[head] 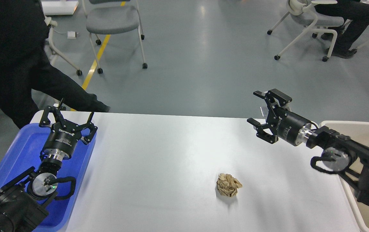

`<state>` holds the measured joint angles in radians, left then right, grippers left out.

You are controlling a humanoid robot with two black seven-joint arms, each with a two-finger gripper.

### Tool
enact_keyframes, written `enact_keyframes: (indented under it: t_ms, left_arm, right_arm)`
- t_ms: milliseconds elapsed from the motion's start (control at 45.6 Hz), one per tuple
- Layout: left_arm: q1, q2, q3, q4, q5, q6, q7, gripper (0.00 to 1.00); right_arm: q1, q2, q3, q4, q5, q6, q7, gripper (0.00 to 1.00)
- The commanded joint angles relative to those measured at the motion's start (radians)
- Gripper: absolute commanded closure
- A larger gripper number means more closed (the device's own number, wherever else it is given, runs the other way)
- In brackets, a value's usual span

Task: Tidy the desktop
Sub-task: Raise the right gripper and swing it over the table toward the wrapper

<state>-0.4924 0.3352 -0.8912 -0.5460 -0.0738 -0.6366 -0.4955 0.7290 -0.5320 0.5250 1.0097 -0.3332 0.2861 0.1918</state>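
White and bare across most of its width, the desktop (158, 161) fills the lower middle of the frame, and the one loose thing on it is a crumpled ball of brown paper (228, 185), sitting right of centre toward the bottom edge. That ball looks to be what you have to clear.

Your right gripper (260, 113) hangs above the right part of the tabletop, in the right half of the frame, its fingers spread wide with nothing between them. It is well apart from the paper ball, up-frame and a little to the right of it, with its opening turned toward the left of the frame rather than down at the ball. The beige bin (348, 124) sits at the far right edge, partly hidden behind that arm; it is probably where rubbish belongs, which would explain why this arm is the nearer candidate for the pick.

Your left gripper (68, 120) is at the left, over the far end of the blue tray (20, 151), also released and holding nothing. It sits well away from the ball, likely parked there to keep the middle free.

From here you would need to bring the right gripper down-frame and tilt it over the ball. Crumpled paper is light and springy, so it may slide or roll if a finger nudges it first.

Chairs (113, 22) and people stand on the grey floor beyond.
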Motion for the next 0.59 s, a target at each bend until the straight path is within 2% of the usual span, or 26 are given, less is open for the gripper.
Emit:
enact_keyframes:
  t_ms: [0,263,417,570]
  left_arm:
    - [0.000,0.001,0.000,0.000,0.000,0.000,0.000,0.00]
    - [0.000,0.001,0.002,0.000,0.002,-0.005,0.000,0.00]
    - [0.003,0.001,0.000,0.000,0.003,-0.005,0.000,0.00]
    - [0.005,0.002,0.000,0.000,0.005,-0.005,0.002,0.00]
  right_arm:
    - [0.049,-0.170,-0.022,0.230,-0.202,-0.008,-0.071,0.00]
    - [0.322,-0.240,-0.434,0.241,-0.421,-0.012,-0.081,0.00]
    - [0.535,-0.230,-0.730,0.222,-0.446,-0.012,-0.083,0.00]
    - [0.693,-0.210,-0.905,0.222,-0.441,-0.005,-0.084,0.00]
